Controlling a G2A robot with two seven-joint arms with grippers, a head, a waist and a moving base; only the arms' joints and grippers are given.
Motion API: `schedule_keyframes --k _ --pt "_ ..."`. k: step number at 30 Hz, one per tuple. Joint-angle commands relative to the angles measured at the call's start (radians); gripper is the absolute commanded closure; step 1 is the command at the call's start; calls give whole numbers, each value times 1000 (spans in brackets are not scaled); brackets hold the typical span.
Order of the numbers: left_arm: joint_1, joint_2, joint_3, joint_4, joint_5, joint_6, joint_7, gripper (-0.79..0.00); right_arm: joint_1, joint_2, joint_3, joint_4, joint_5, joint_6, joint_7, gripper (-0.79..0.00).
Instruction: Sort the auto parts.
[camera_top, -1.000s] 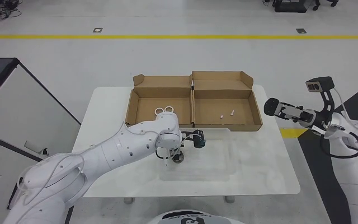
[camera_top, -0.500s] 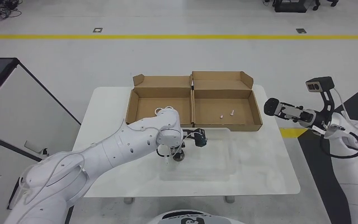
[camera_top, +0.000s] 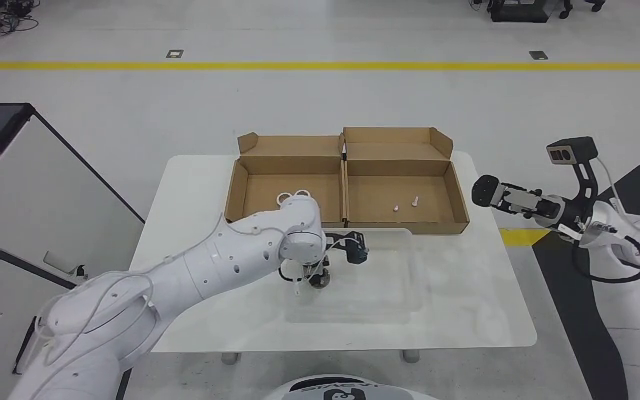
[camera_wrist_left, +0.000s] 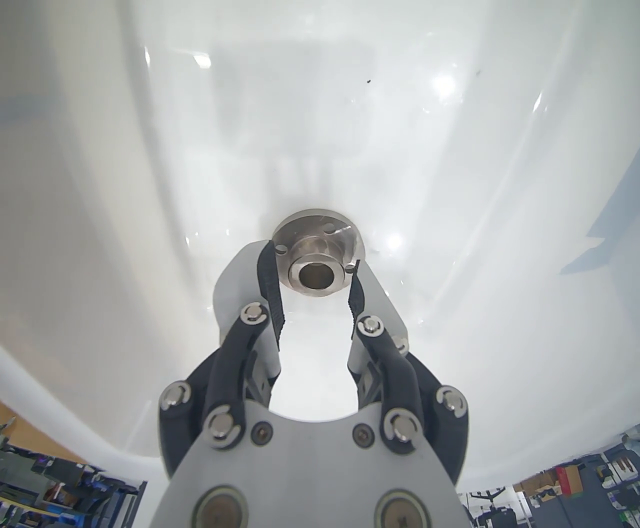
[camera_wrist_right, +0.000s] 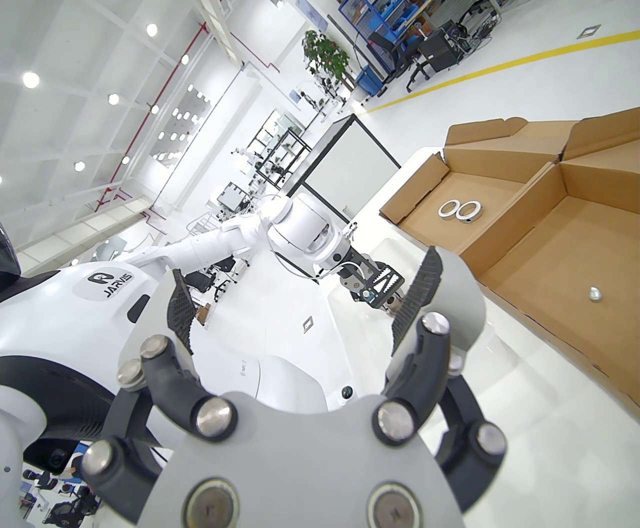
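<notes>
left wrist view: left gripper (camera_wrist_left: 312, 267) clamps the metal flange (camera_wrist_left: 320, 245) by its rim, bore axis upright. right gripper (camera_wrist_right: 304, 270) gapes, well apart from it.

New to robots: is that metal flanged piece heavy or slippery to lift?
The flanged piece looks like solid metal, so probably stiff and heavy for its size. Its polished surface may slip, though the ribbed fingers should help.

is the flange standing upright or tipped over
Upright: the flange sits disc-down on the tray, hub and bore facing up, with the left gripper jaws at its rim.
</notes>
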Motion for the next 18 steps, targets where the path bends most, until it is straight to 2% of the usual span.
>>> schedule_keyframes --k 1,6,8,10,11,12,18 --pt "5 -2 1 10 8 -4 9 -326 0 0 0 0 0 0 0 -785" --pt "13 -9 3 32 22 -12 25 -317 0 0 0 0 0 0 0 -785" --pt "15 -12 2 37 26 -12 29 -280 0 0 0 0 0 0 0 -785" --pt "17 -15 2 42 30 -13 32 -188 0 0 0 0 0 0 0 -785" --pt "17 -16 1 44 33 -15 34 -74 0 0 0 0 0 0 0 -785" --pt "18 -17 1 46 35 -15 36 0 0 0 0 0 0 0 0 -785" --pt "21 -23 -5 52 67 -10 58 0 0 0 0 0 0 0 0 -785"
